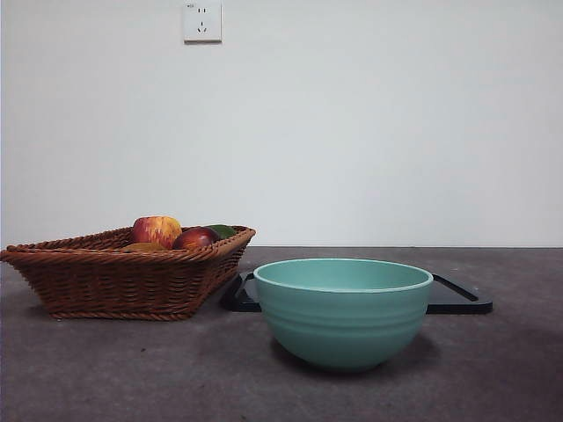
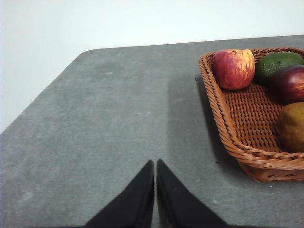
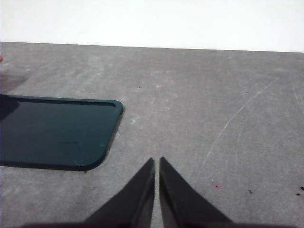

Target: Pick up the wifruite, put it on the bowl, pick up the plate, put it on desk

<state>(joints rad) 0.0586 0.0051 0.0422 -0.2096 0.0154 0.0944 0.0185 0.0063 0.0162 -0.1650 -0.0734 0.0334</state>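
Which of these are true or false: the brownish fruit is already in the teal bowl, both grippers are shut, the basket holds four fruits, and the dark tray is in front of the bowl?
1. The wifruite lies in the teal bowl. False: it is in the wicker basket.
2. The left gripper and right gripper are both shut. True.
3. The basket holds four fruits. True.
4. The dark tray lies in front of the bowl. False: it lies behind it.
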